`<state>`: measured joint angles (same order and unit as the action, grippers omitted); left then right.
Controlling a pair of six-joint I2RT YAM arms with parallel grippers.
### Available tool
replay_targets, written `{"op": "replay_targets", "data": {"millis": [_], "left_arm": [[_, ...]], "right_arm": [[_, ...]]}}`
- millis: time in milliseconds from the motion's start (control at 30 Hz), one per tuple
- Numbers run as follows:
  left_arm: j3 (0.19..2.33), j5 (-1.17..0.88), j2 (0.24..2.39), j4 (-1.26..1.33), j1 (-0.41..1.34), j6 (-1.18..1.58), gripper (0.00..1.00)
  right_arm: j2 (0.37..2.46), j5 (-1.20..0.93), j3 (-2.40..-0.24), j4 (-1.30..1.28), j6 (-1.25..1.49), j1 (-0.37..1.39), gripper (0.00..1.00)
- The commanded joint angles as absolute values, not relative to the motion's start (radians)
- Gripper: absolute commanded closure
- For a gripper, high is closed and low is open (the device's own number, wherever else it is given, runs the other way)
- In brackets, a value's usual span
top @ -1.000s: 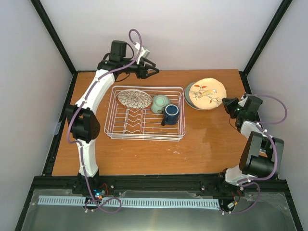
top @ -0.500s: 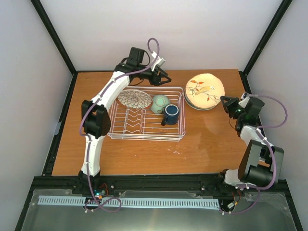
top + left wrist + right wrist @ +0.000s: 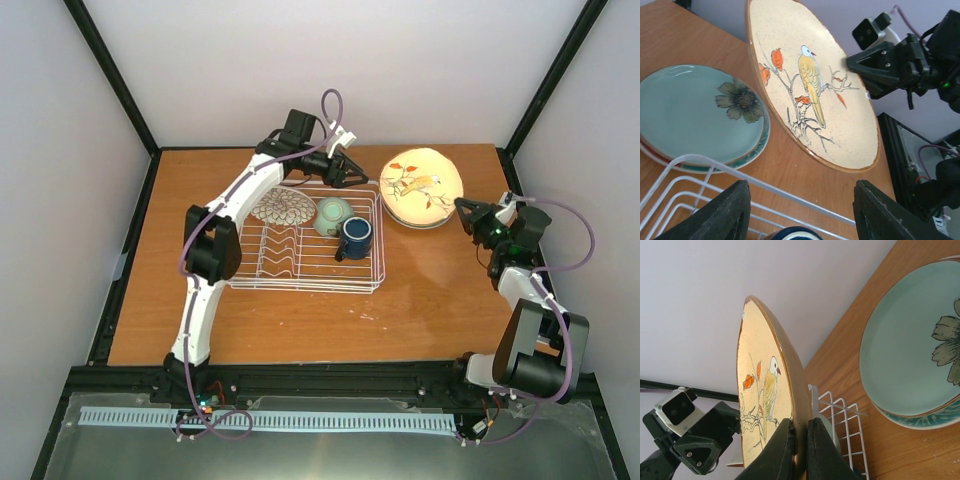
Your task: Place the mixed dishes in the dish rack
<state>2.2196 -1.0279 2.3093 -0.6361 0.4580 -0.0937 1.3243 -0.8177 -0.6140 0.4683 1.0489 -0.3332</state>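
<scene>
Cream plate (image 3: 422,185) with a bird stands tilted on edge above the teal plates (image 3: 690,115) at the far right of the table (image 3: 440,300), its rim pinched by the right gripper (image 3: 800,435). The left arm (image 3: 245,185) stretches over the rack's (image 3: 300,265) far edge. The left gripper (image 3: 365,178) has its fingers spread and points at the plate.

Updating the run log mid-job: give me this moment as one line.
right gripper: shut on cream plate, tilted, off teal plates | left gripper: open, at dish rack | in rack: brown plate, cup, mug
</scene>
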Motion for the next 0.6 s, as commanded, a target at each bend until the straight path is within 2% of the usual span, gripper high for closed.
{"op": "replay_targets", "data": {"millis": [0, 567], "left_arm": [[2.267, -1.142, 2.321, -0.571, 0.47, -0.025, 0.43], [2.285, -1.213, 2.38, -0.455, 0.549, 0.071, 0.43]], "right_arm": [[1.282, -0.877, -0.628, 0.644, 1.113, -0.332, 0.97], [1.283, -0.871, -0.655, 0.636, 1.107, -0.243, 0.97]]}}
